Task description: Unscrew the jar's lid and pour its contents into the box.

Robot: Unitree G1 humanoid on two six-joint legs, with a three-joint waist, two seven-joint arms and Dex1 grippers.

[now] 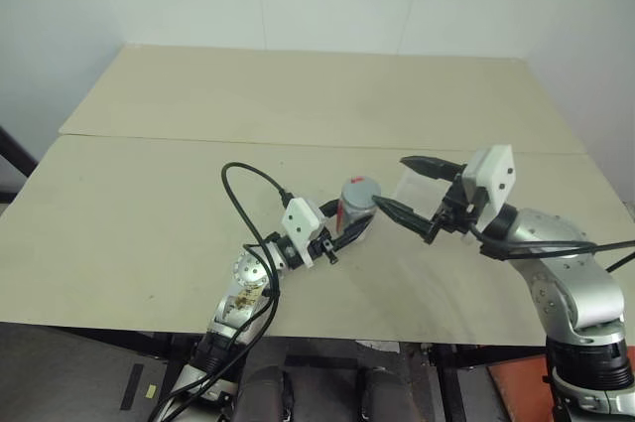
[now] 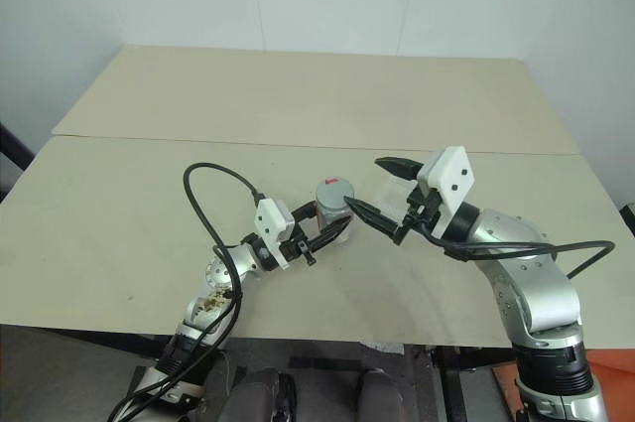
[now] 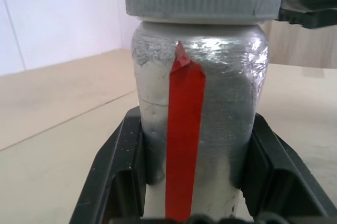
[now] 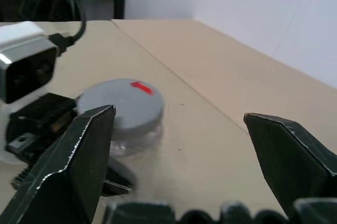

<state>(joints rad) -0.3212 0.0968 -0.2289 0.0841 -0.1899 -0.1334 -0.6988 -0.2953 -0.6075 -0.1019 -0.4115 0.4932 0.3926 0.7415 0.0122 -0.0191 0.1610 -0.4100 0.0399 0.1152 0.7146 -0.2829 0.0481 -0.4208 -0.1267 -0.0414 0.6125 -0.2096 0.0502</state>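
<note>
My left gripper (image 1: pixel 351 223) is shut on the jar (image 3: pixel 210 103), a silver-grey cylinder with a red vertical stripe, and holds it upright well above the table. The grey lid (image 1: pixel 361 188) with a small red mark sits on top of the jar. To the jar's right, my right gripper (image 1: pixel 394 184) stands open at lid height, with one finger close to the lid's edge and nothing between the fingers. In the right wrist view the lid (image 4: pixel 120 105) lies just beyond the open fingertips. A faint clear shape that looks like the box (image 1: pixel 407 187) lies on the table behind the right fingers.
The pale wooden table (image 1: pixel 298 94) stretches far to the back and left, with a seam running across it. A black cable (image 1: pixel 248 184) loops up from my left wrist. The table's front edge runs just below both arms.
</note>
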